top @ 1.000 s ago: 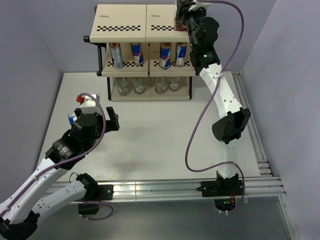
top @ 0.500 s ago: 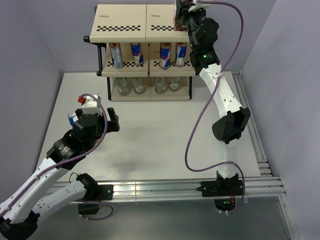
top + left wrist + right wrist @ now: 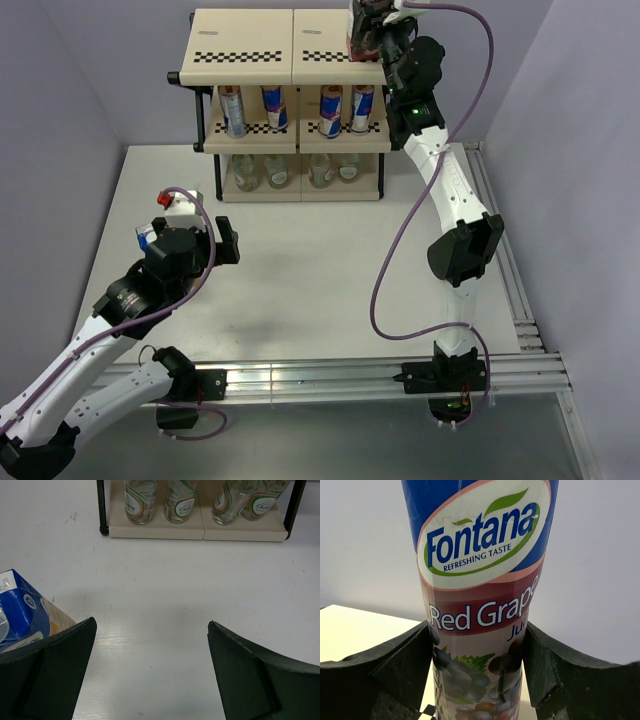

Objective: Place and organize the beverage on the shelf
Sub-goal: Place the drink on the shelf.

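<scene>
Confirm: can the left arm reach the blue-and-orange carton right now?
Probably yes. The left gripper is open and the blue-and-orange carton sits just outside one finger, nothing between; it needs a sideways shift.

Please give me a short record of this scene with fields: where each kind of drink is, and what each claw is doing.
top tier: grape carton, upright, at the right end of the shelf
middle tier: four cans, upright
bottom tier: four bottles
table: other carton, on the left side
left claw: open, empty, above the table, beside the other carton
right claw: one finger on each side of the grape carton; gripped or let go, I cannot tell
</scene>
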### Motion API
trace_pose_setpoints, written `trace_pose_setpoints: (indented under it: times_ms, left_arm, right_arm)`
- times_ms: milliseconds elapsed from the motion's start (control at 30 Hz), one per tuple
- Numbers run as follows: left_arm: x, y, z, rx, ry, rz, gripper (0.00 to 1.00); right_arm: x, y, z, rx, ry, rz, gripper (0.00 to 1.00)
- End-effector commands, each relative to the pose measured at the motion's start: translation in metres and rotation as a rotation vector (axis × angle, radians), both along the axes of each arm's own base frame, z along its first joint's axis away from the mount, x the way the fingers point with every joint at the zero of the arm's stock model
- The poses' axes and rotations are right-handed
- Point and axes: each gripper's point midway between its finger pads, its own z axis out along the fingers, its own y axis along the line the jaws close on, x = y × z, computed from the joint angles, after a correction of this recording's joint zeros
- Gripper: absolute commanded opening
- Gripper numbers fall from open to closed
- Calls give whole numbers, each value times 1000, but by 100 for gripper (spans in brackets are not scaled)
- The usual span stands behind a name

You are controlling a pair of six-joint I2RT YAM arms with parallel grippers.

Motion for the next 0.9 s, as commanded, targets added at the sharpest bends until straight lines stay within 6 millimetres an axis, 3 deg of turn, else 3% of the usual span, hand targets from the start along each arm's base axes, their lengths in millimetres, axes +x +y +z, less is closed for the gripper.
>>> trace_pose_setpoints:
  times_ms: [0,500,767,867]
  left_arm:
    - [2,-2,5,-3,-25,-17,100]
    - [4,-3,6,-13,-34,-27,100]
    - [4,-1,6,-15,-34,-22,99]
    - [4,-1,7,-18,-37,-19,100]
  right_arm:
    - [-13,-3,14,-8,-28,41,73]
    - [-2,4,-4,0,2,69,77]
    - [-1,5,-7,-5,8,71,72]
    - [-2,4,-10,3,15,71,76]
